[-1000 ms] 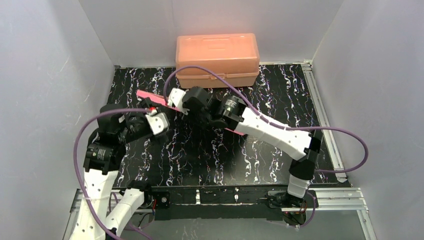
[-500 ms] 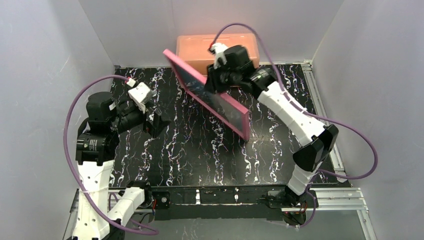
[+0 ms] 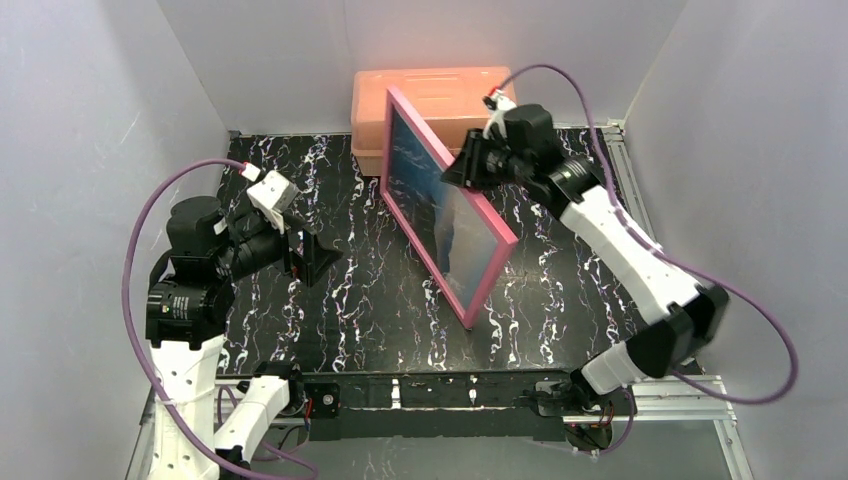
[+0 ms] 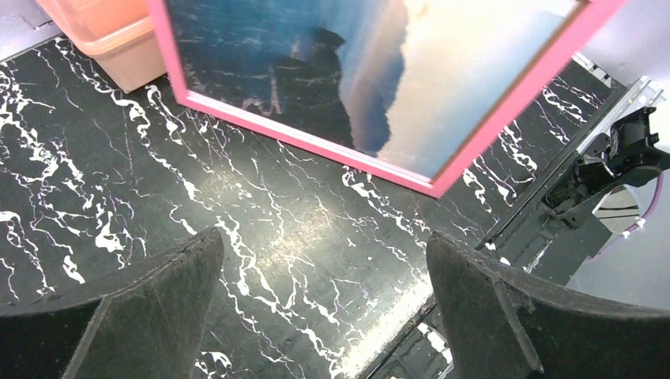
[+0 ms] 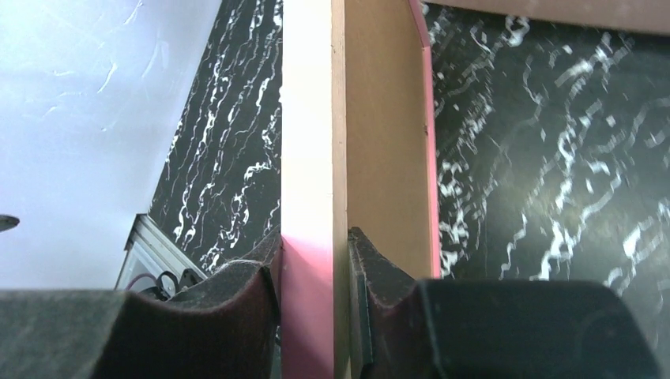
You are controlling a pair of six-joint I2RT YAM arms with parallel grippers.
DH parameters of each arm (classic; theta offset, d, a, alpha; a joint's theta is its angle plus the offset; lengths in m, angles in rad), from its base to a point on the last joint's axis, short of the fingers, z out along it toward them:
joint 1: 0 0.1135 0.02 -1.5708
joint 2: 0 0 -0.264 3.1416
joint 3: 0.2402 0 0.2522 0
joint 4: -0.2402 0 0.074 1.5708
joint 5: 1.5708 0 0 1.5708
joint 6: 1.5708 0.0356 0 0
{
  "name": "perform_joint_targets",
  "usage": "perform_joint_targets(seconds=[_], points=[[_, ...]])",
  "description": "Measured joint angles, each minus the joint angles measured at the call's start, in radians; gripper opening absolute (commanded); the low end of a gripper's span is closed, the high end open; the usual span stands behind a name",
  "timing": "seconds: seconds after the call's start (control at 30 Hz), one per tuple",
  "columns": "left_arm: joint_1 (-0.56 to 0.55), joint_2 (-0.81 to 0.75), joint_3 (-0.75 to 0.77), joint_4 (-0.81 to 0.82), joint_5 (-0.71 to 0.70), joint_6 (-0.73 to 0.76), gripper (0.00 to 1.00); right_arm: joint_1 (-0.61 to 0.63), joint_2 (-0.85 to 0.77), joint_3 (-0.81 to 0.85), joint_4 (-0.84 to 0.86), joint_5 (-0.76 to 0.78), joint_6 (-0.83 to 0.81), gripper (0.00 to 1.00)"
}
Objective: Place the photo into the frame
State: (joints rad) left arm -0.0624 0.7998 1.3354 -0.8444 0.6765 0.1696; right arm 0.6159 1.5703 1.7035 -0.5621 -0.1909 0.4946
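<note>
The pink frame [image 3: 490, 268] is held tilted in the air above the black marbled table, with the blue sea-and-cloud photo [image 3: 440, 200] showing behind its pane. My right gripper [image 3: 468, 168] is shut on the frame's top edge; the right wrist view shows its pads clamping the pink edge [image 5: 308, 300] and the tan back [image 5: 383, 142]. The left wrist view shows the frame [image 4: 506, 103] and the photo [image 4: 332, 63] facing it. My left gripper [image 3: 312, 255] is open and empty, high over the table, to the left of the frame.
A salmon-pink lidded box [image 3: 440, 95] stands at the back, just behind the frame's far end. Grey walls close in the left, right and back. A metal rail [image 3: 640, 230] runs along the table's right edge.
My right gripper has lifted the frame a little and swung it round, turning its photo side toward the left arm. My left arm has turned its open gripper.
</note>
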Motion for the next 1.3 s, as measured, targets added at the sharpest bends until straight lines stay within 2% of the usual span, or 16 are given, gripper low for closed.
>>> perform_joint_targets(seconds=[0.23,0.53,0.63,0.7,0.97,1.13,1.3], points=[[0.000,0.041,0.000,-0.039,-0.020,0.003,0.98,-0.016,-0.363,-0.372,0.068,0.118,0.109,0.01],[0.001,0.213,0.000,-0.145,-0.108,0.060,0.99,-0.021,-0.627,-0.706,0.147,0.295,0.230,0.02],[0.006,0.235,-0.031,-0.153,-0.142,0.082,0.99,-0.020,-0.650,-0.850,0.185,0.303,0.301,0.02],[0.010,0.230,-0.054,-0.158,-0.158,0.097,0.99,-0.019,-0.652,-0.887,0.215,0.299,0.319,0.03],[0.036,0.205,-0.105,-0.151,-0.188,0.156,0.99,-0.019,-0.720,-1.144,0.501,0.299,0.423,0.10],[0.064,0.233,-0.122,-0.149,-0.188,0.183,0.99,-0.022,-0.650,-1.211,0.650,0.282,0.434,0.16],[0.121,0.274,-0.136,-0.146,-0.187,0.200,0.99,-0.031,-0.591,-1.236,0.727,0.276,0.418,0.19]])
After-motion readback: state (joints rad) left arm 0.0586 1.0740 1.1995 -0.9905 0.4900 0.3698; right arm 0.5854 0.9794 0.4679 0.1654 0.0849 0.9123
